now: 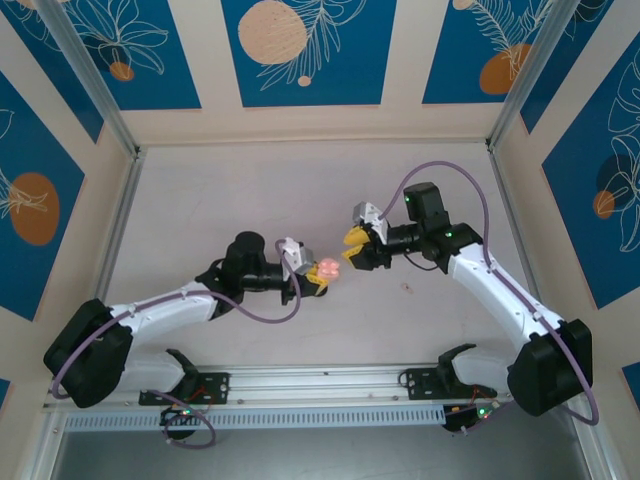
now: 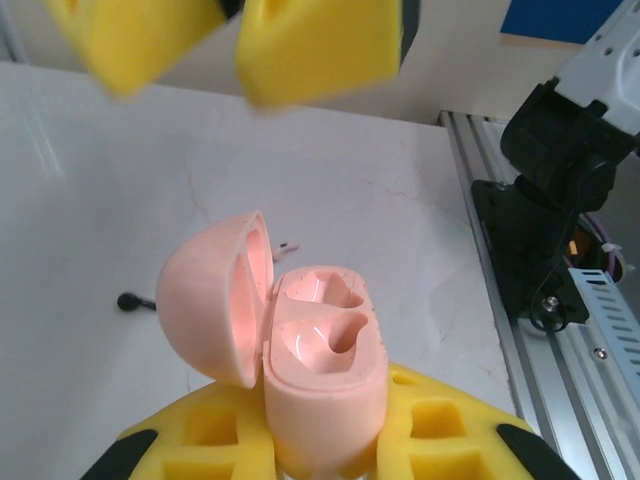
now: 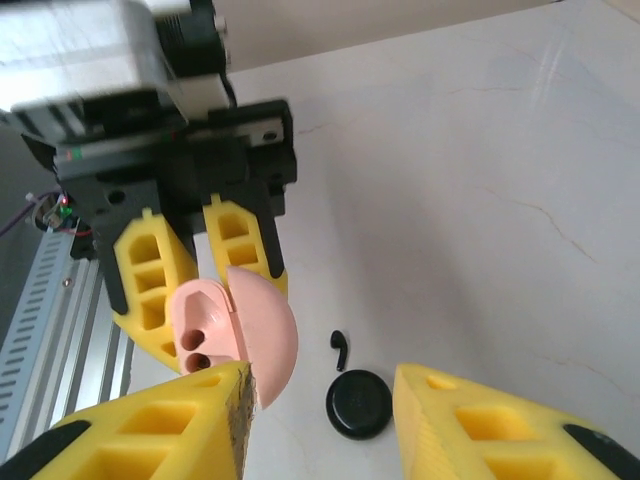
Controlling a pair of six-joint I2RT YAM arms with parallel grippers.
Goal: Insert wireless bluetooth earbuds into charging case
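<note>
Near the open pink charging case (image 2: 322, 360), clamped in your left fingers (image 2: 440, 432) with both wells empty, a black earbud (image 3: 340, 346) lies on the surface (image 3: 480, 150). Your right fingers (image 3: 480, 430) stand apart, empty; pinching that earbud likely comes next.

Charging case (image 2: 325, 370): pale pink, rounded clamshell, gripped at its base by the left gripper (image 1: 318, 278) and held up off the table (image 3: 480, 200) near the middle of the scene. Stands roughly upright, lid (image 2: 215, 295) swung open to one side on its hinge; shows two moulded wells, both empty. One earbud (image 3: 340, 347): tiny, black, short-stemmed, lying on the table just beside a black round puck (image 3: 360, 403), apart from the case.
</note>
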